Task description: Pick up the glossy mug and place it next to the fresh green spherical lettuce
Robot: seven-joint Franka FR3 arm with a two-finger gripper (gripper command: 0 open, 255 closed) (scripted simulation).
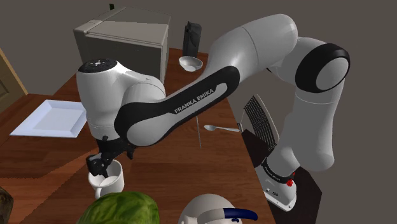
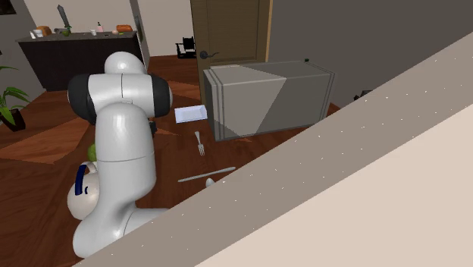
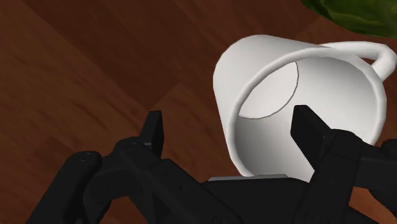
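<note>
Fingers [image 3: 154, 130], two of them, stand wide apart on the pincer [image 3: 232, 130], holding nothing. One is at the mouth of the single white mug [image 3: 280, 70] right below, and the other is outside, clear of its wall. One green lettuce [image 3: 356, 13] lies just past the mug's handle. Well apart from the pincer on the wooden table [image 1: 191, 165] are one plate [image 1: 51, 118], one bowl [image 1: 190, 62] and one spoon [image 1: 221, 128].

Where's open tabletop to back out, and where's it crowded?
Bare wood between the white tray, the mug and the spoon. Crowded at the shoulder view's bottom: mug, lettuce and white blue-handled vessel sit close together.
</note>
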